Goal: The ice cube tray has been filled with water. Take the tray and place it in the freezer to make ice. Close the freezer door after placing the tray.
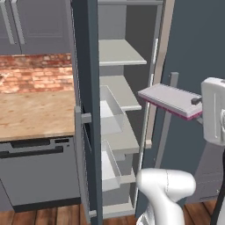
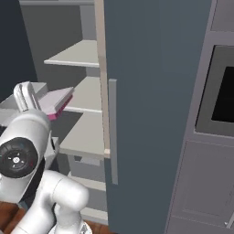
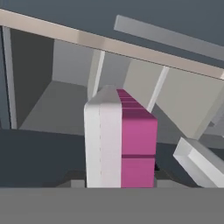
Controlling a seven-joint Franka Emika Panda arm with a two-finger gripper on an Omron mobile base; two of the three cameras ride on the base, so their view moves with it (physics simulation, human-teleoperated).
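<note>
The ice cube tray (image 1: 169, 100) is in the air in front of the open freezer (image 1: 116, 110), held flat, with the pale top up and the pink edge below. Its long axis goes from the gripper (image 1: 196, 102) toward the opening, so the free end points to the white shelves (image 1: 121, 52) and the held end is at the hand. In the right base view the tray (image 2: 57, 101) comes out from behind the arm and reaches toward the middle shelf (image 2: 87, 96); I cannot tell if its tip is already over the shelf or just before it. The fingers are closed on the near end of the tray, and in the hand view the tray (image 3: 120, 140) runs straight away from them into the compartment. The freezer door (image 1: 85, 110) stands wide open at the left, and the edge of the other door (image 2: 151, 114) is just beside the tray on the right. My judgement is that the coming move is a push forward along the long axis, keeping the tray level, because the water could spill. The clear drawers (image 1: 110, 110) lie lower, under the tray's height.
</note>
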